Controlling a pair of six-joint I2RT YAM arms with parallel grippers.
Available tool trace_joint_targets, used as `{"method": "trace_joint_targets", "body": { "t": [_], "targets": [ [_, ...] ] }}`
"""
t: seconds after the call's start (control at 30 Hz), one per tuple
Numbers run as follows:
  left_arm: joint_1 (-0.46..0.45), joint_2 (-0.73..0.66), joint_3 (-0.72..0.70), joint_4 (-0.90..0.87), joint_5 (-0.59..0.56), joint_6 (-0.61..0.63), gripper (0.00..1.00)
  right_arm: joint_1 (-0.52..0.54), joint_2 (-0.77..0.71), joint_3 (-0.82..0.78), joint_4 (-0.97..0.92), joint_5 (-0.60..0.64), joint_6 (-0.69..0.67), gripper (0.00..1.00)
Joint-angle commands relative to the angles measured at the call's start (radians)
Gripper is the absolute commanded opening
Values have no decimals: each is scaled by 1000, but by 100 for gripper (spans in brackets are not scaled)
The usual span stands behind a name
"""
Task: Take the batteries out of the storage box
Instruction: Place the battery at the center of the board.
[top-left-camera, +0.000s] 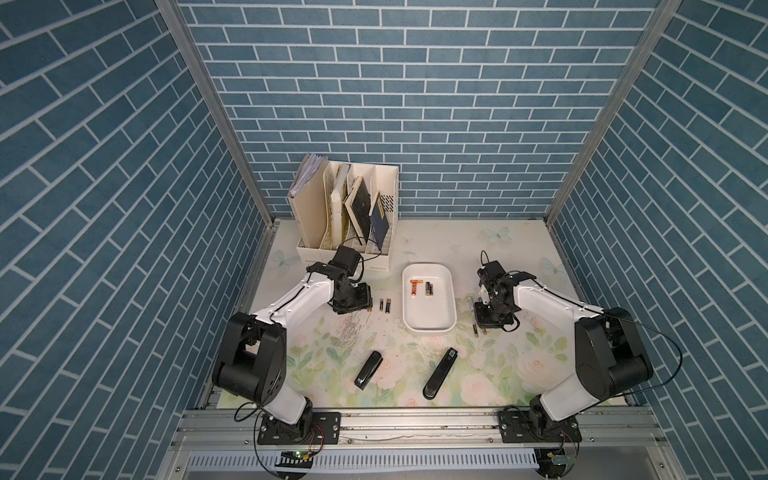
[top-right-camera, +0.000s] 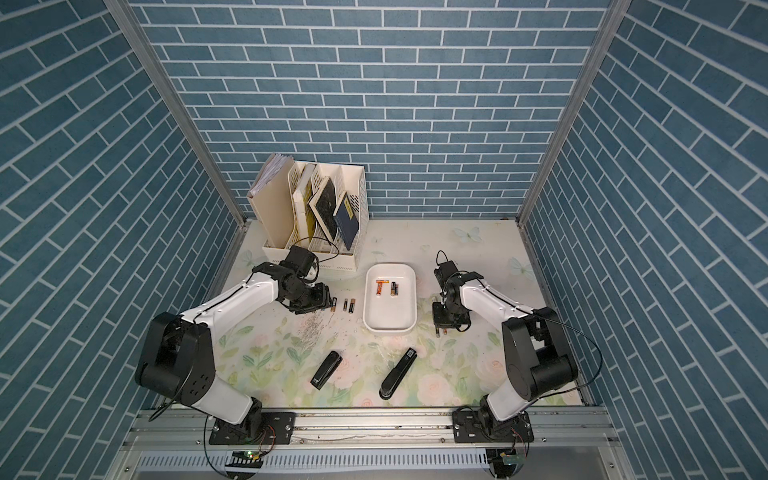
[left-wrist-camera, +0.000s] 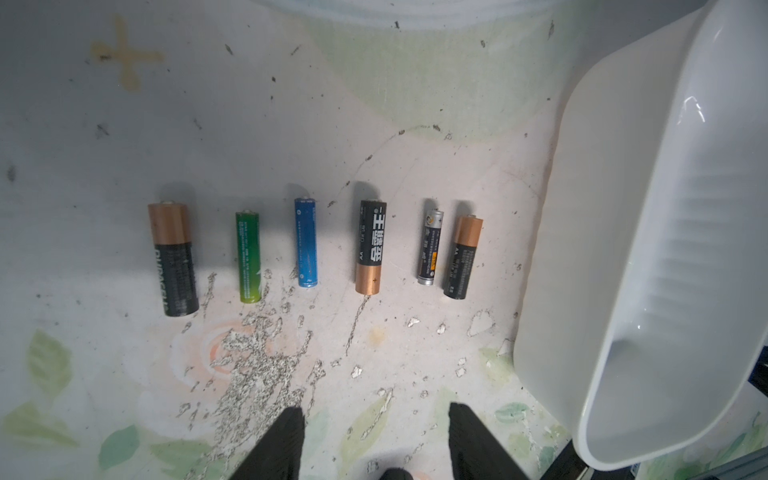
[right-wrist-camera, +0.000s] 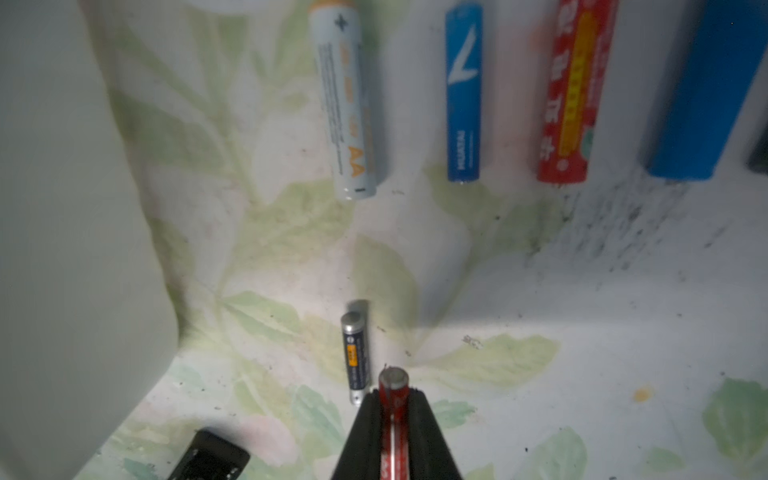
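The white storage box (top-left-camera: 430, 322) (top-right-camera: 390, 320) sits mid-table, with two orange batteries (top-left-camera: 414, 286) and two black batteries (top-left-camera: 429, 289) inside. My left gripper (left-wrist-camera: 376, 415) hovers left of the box (left-wrist-camera: 648, 249), open and empty. It looks at a row of several batteries (left-wrist-camera: 371, 247) lying on the table. My right gripper (right-wrist-camera: 393, 401) is low on the box's right side, shut on a red battery (right-wrist-camera: 392, 380). A black-and-silver battery (right-wrist-camera: 356, 353) lies beside it. Further off lies another row: a white battery (right-wrist-camera: 347, 99), a blue battery (right-wrist-camera: 463, 91) and a red battery (right-wrist-camera: 571, 91).
A cream file organizer (top-left-camera: 347, 212) with books stands at the back left, close behind the left wrist. Two black staplers (top-left-camera: 368, 370) (top-left-camera: 440, 374) lie toward the front of the table. The floral tabletop is scuffed left of the box.
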Motion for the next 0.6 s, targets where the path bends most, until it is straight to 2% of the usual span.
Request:
{"method": "trace_joint_targets", "body": {
  "t": [0.0, 0.13, 0.57],
  "targets": [
    [7, 8, 19, -22, -4, 8, 61, -22, -7, -18, 44, 31, -41, 15],
    [7, 16, 22, -24, -5, 7, 61, -39, 26, -25, 48, 55, -68, 15],
    [5, 14, 14, -23, -5, -2, 61, -53, 74, -57, 91, 19, -81, 15]
  ]
}}
